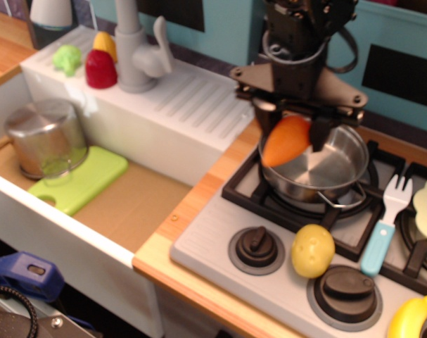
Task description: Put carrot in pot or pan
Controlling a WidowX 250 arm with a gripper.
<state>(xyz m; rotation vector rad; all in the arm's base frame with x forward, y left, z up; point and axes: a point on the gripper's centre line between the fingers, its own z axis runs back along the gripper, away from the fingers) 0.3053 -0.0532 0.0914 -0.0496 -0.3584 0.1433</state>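
Observation:
My gripper (292, 128) is shut on the orange toy carrot (285, 141) and holds it in the air over the left rim of the shallow steel pan (326, 172). The carrot hangs tilted, its tip pointing down and left. The pan sits on the back left burner of the toy stove (269, 211), its inside bare. The arm comes down from the top of the view and hides the pan's far rim.
A yellow toy potato (313, 251) lies on the stove front. A blue-handled fork (383, 227) lies right of the pan. A banana (409, 317) is at the bottom right. A taller steel pot (46, 136) and a green cutting board (79, 179) sit in the sink on the left.

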